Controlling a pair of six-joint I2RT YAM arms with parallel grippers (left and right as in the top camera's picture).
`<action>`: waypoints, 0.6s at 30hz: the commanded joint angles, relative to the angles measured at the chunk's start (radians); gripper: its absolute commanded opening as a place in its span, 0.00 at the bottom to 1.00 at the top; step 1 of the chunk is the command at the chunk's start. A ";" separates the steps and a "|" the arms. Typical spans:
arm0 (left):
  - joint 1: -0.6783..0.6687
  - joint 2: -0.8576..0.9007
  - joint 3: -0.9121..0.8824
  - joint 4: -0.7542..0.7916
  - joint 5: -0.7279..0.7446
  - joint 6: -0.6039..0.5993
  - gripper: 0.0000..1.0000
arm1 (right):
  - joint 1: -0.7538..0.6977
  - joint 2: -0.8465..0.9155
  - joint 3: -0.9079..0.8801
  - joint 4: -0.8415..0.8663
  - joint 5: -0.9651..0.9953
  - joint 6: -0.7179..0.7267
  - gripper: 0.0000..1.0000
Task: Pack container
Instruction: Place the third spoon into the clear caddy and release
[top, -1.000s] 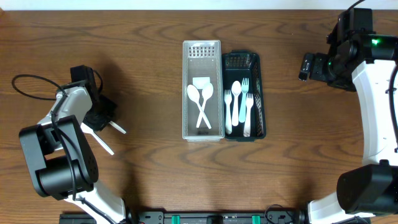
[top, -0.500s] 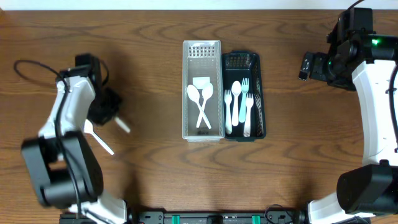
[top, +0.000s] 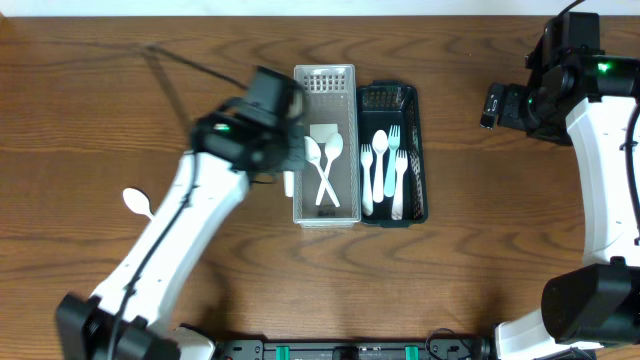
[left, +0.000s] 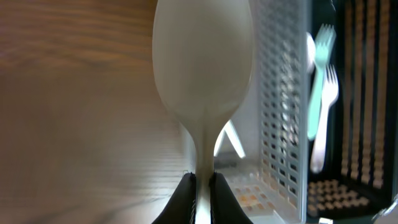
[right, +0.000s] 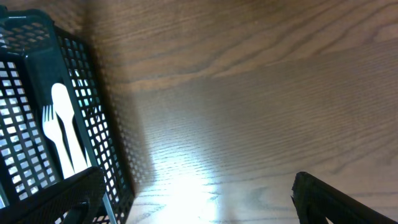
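My left gripper (top: 286, 160) is shut on the handle of a white spoon (left: 203, 74), held just left of the white perforated basket (top: 325, 76). In the overhead view the spoon's end (top: 289, 183) shows beside the basket's left wall. Two white spoons (top: 322, 165) lie crossed inside that basket. The dark basket (top: 388, 96) beside it holds several white and pale blue forks and spoons (top: 385, 172). Another white spoon (top: 137, 203) lies on the table at the left. My right gripper (right: 199, 202) is open and empty over bare table right of the dark basket (right: 37, 118).
The two baskets stand side by side at the table's middle. The left arm stretches diagonally from the front left to the white basket. The right arm stands at the far right edge.
My left arm has swung from the table's left side over to the white basket, carrying one spoon. The other spoon stayed on the table. The right arm has not moved.
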 joint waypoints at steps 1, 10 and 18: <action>-0.060 0.075 -0.007 0.028 -0.022 0.097 0.06 | -0.005 0.004 -0.002 0.002 0.007 -0.009 0.99; -0.105 0.290 -0.007 0.103 -0.019 0.105 0.07 | -0.005 0.004 -0.002 0.000 0.007 -0.009 0.99; -0.089 0.245 0.043 0.051 -0.020 0.167 0.56 | -0.005 0.004 -0.002 -0.017 0.007 -0.008 0.99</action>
